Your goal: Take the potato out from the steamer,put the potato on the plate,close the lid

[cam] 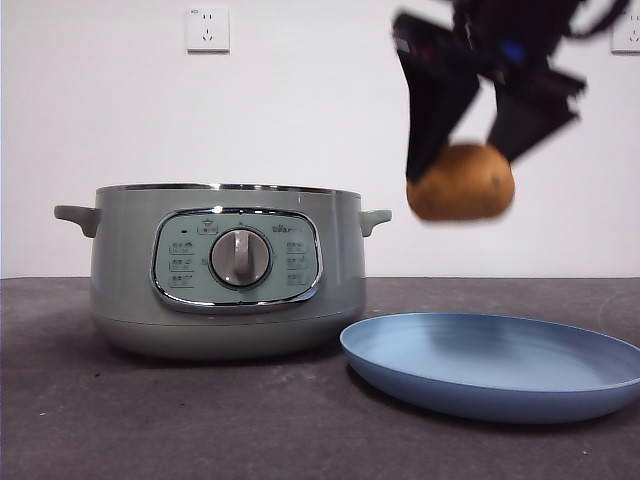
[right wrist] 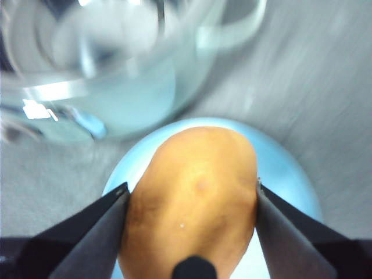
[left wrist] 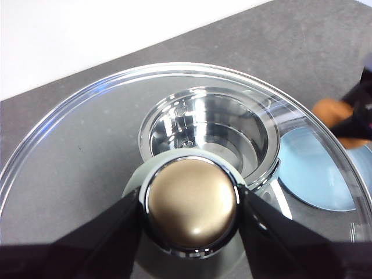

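Gripping the potato [cam: 461, 183], the right hand [cam: 470, 150] is hanging over the plate [cam: 500, 385] while the left hand [left wrist: 190, 203] is clasping the lid [left wrist: 87, 145] knob.

Steamer [cam: 226, 270] on the table [cam: 150, 420] left of the plate [cam: 495, 365], potato [cam: 461, 182] in the air above the plate — lid [left wrist: 87, 145] held over the steamer.

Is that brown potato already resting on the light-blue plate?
Apart. The front view shows the golden-brown oval potato hanging in the right gripper, with bare wall showing between it and the wide light-blue plate.
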### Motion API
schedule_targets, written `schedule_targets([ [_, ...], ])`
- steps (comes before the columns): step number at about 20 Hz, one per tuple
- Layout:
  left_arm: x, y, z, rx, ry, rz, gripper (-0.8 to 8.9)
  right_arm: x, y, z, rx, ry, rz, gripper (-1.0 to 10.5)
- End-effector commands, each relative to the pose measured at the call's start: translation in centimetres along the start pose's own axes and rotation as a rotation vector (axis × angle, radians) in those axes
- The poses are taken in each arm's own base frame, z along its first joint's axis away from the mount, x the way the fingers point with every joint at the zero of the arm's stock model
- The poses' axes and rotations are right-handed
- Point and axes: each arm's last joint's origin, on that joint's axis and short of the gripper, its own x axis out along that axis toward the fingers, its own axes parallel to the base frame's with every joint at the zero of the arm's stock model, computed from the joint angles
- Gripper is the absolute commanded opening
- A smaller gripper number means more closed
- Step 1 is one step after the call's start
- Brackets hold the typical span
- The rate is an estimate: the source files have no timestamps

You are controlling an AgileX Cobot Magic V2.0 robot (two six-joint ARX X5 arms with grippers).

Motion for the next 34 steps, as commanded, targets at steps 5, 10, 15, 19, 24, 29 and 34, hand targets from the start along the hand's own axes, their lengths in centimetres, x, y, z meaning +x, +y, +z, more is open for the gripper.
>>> schedule_targets([
  [5,1.1,0.1,1.0,-0.004,-0.034,-0.047,-0.09,4.2,-1.6,-3.9,0.079,-0.009,0.001,-0.1],
  [10,3.3,0.4,1.8,-0.007,-0.013,-0.070,-0.09,6.2,-3.2,-6.4,0.132,0.008,0.014,-0.1],
  [15,5.8,0.7,2.9,-0.006,-0.023,-0.109,-0.09,6.7,-3.9,-7.2,0.159,0.025,0.046,-0.1],
  [19,8.9,1.0,3.7,-0.007,-0.005,-0.164,-0.09,6.7,-4.1,-7.4,0.179,0.043,0.041,2.4],
  [24,13.9,1.0,4.5,0.022,0.021,-0.194,-0.09,6.7,-4.0,-7.7,0.196,0.075,0.040,5.4],
  [29,18.7,0.6,4.8,0.035,0.036,-0.219,-0.09,6.6,-4.1,-7.5,0.198,0.057,0.033,5.4],
  [34,22.8,0.2,4.2,0.061,0.082,-0.238,-0.09,3.3,-4.1,-5.9,0.203,-0.094,0.029,5.4],
])
